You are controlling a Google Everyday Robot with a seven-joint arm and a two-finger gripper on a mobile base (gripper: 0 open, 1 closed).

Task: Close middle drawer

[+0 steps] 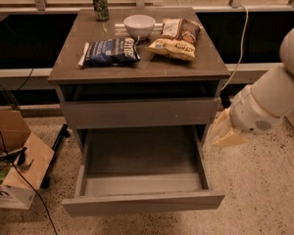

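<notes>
The middle drawer (143, 203) is pulled far out of the grey-brown cabinet, and its plain flat front faces me low in the view. Its deep grey tray (142, 160) is bare inside. Above it, the taller drawer front (139, 112) is shut. My gripper (224, 132), cream-coloured on the end of a white arm, hangs just outside the open drawer's right side wall. It is about level with the tray's back half and touches nothing that I can see.
The cabinet top (137, 67) holds a green can (100, 5), a white bowl (139, 25), a blue chip bag (110, 51) and a brown snack bag (176, 37). An open cardboard box (12, 165) and cables lie on the floor to the left. A white cable (242, 38) hangs at the right.
</notes>
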